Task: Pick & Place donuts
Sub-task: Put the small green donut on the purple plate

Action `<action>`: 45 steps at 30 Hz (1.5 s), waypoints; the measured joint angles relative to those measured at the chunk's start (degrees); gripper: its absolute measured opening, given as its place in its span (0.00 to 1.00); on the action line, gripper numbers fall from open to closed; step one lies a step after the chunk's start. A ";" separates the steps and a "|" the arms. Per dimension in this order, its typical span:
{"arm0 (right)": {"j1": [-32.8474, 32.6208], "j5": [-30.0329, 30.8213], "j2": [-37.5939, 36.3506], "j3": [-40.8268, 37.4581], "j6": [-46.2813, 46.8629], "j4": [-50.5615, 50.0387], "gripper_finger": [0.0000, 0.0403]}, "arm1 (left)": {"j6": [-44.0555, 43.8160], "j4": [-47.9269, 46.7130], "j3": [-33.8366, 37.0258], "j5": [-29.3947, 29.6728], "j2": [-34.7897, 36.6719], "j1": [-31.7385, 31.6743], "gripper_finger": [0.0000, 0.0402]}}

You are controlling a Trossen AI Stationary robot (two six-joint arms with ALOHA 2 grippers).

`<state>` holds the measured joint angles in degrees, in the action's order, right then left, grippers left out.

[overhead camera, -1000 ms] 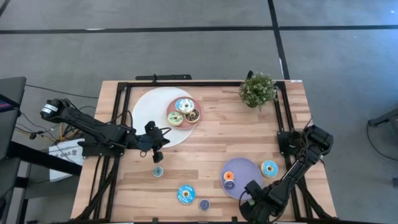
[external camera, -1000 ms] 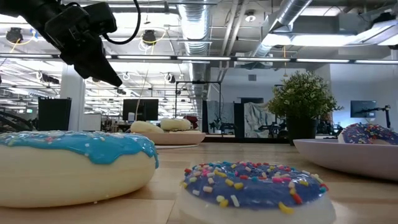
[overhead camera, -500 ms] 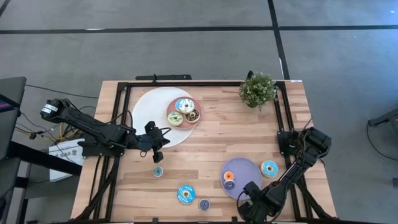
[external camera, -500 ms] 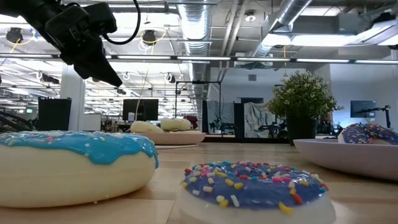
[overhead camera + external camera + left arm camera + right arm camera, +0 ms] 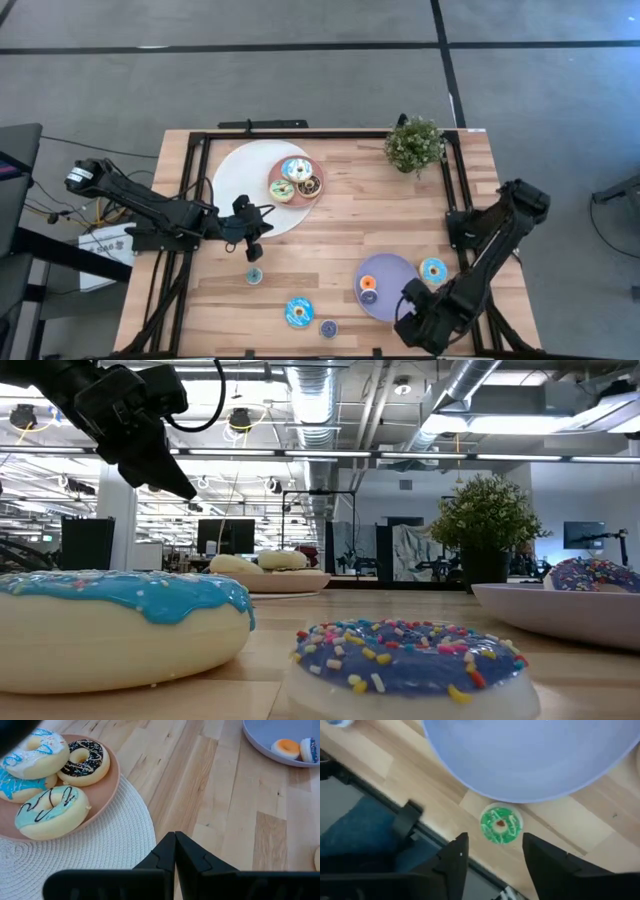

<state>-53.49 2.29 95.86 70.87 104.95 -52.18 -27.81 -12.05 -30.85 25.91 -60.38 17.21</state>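
My right gripper (image 5: 492,851) hangs open above a small green donut (image 5: 500,824), which lies flat on the wood just outside the lavender plate's rim (image 5: 530,795), near the table's front edge. Its fingers stand on either side of the donut without touching it. In the high view this gripper (image 5: 408,312) is at the plate's near edge (image 5: 395,268), and the plate holds an orange donut (image 5: 367,284) and a purple donut (image 5: 369,297). My left gripper (image 5: 253,252) waits shut above the table beside the white mat (image 5: 240,185). A pink plate (image 5: 318,192) carries four donuts.
Loose on the wood lie a teal donut (image 5: 254,275), a large blue donut (image 5: 299,312), a small purple donut (image 5: 328,327) and an orange-rimmed donut (image 5: 433,270). A potted plant (image 5: 415,143) stands at the far right. Black frame rails (image 5: 462,180) run along the table's edges.
My right arm has lifted, and its gripper has risen from the table near the lavender plate's near edge. My left arm has kept still.
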 joint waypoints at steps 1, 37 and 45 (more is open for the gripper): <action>-0.02 0.02 -0.32 -0.01 -0.02 -0.27 0.42 | -0.02 -0.01 0.00 -0.01 0.00 0.01 0.00; -2.26 -3.97 12.26 -1.93 5.03 9.45 0.76 | -0.44 -0.06 0.00 0.26 0.00 0.02 0.00; -2.23 -2.78 12.12 -4.78 6.07 13.40 0.76 | -0.48 -0.04 0.00 0.26 0.00 0.02 0.00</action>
<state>-55.72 -0.49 107.98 66.09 111.02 -38.78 -28.29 -12.10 -30.85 26.17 -60.38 17.23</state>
